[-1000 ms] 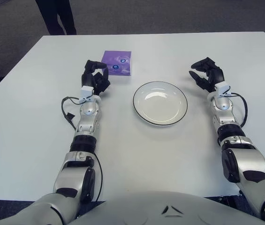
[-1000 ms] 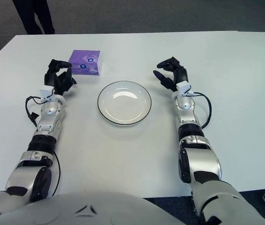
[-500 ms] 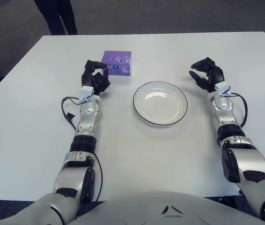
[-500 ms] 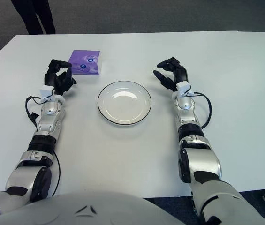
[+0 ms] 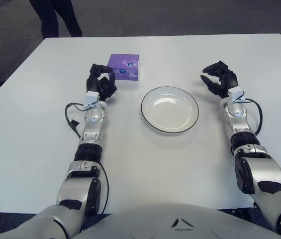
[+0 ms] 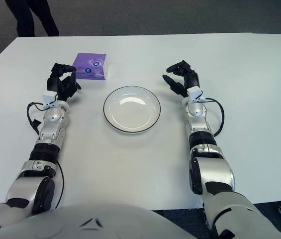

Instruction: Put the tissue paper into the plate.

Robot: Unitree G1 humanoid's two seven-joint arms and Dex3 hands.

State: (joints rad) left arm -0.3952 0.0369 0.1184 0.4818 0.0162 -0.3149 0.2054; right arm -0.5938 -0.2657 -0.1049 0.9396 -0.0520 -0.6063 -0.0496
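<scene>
Spanning nearly the whole view, a white table [image 5: 145, 154] is seen, with a white, dark-rimmed plate [image 5: 169, 109] lying empty at its centre. A purple tissue paper pack [image 5: 124, 66] is found flat on the table, up and left of the plate. The left hand [image 5: 100, 84] is placed just beside the pack, fingers loosely curled, nothing grasped. The right hand [image 5: 219, 79] is shown right of the plate, fingers spread, nothing held.

bystander [image 5: 55, 17] cropped (legs only), packet print [image 5: 125, 67] illegible
</scene>
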